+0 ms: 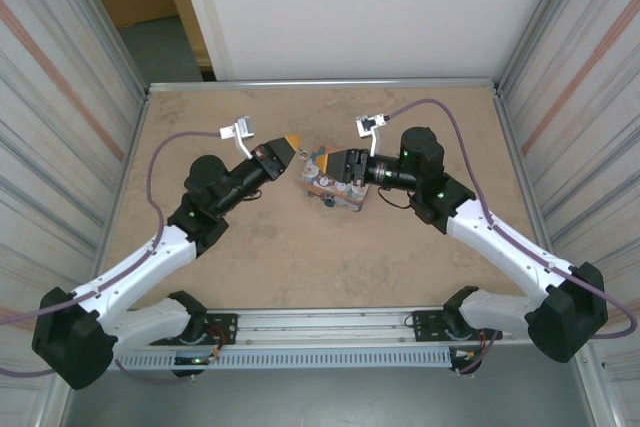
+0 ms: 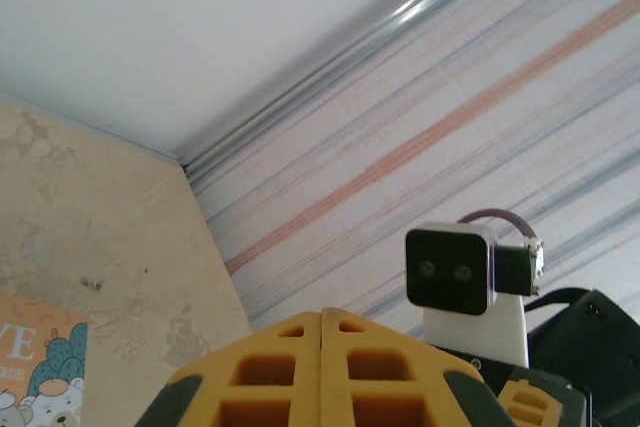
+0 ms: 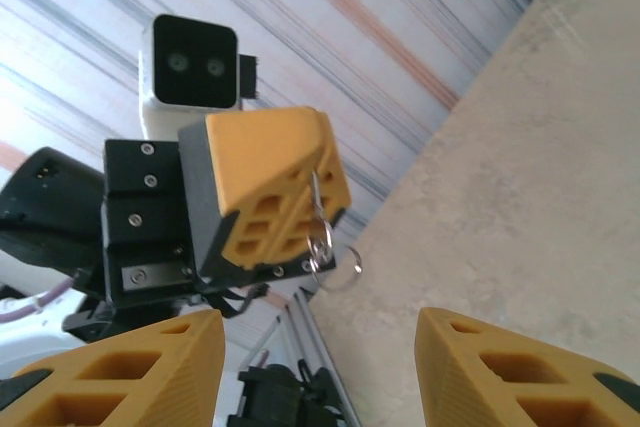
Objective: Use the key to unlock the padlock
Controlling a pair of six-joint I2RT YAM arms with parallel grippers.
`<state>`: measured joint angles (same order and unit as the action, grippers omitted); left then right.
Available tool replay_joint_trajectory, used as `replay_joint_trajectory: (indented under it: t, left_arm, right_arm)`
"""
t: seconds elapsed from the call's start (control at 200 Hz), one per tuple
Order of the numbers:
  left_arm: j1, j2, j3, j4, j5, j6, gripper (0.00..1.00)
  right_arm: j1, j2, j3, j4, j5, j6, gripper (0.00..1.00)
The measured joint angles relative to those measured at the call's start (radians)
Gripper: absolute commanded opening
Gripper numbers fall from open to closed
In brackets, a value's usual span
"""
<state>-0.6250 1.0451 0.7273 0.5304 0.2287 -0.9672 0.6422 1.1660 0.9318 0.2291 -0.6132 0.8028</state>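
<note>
Arms are reaching in from the desk's (image 1: 300, 277) near edge, left arm (image 1: 150, 257) and right arm (image 1: 500, 237) meeting just past desk centre. Tin (image 1: 345, 195) is lying there, slightly toward the far edge. Right gripper (image 1: 335, 165) is sitting over the tin, jaws standing apart, gripping nothing; contact can't be told. Left gripper (image 1: 283, 152) is sitting just left of the tin, jaws closed, pinching a key ring (image 3: 322, 239), rings dangling off the fingertips. Padlock (image 1: 327, 203): a tiny dark bit at the tin's near edge is looking like it, too small to confirm.
</note>
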Motion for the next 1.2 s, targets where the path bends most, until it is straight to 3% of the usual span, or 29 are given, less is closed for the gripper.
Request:
replay_joint_trajectory:
  t: [0.471, 1.202]
  left_arm:
    - [-0.018, 0.021, 0.006, 0.045, 0.019, 0.029, 0.00]
    - [-0.019, 0.021, 0.006, 0.051, 0.026, 0.029, 0.00]
  right_arm:
    - [0.019, 0.041, 0.005, 0.060, -0.016, 0.011, 0.45]
    - [0.032, 0.092, 0.041, 0.089, -0.016, 0.035, 0.19]
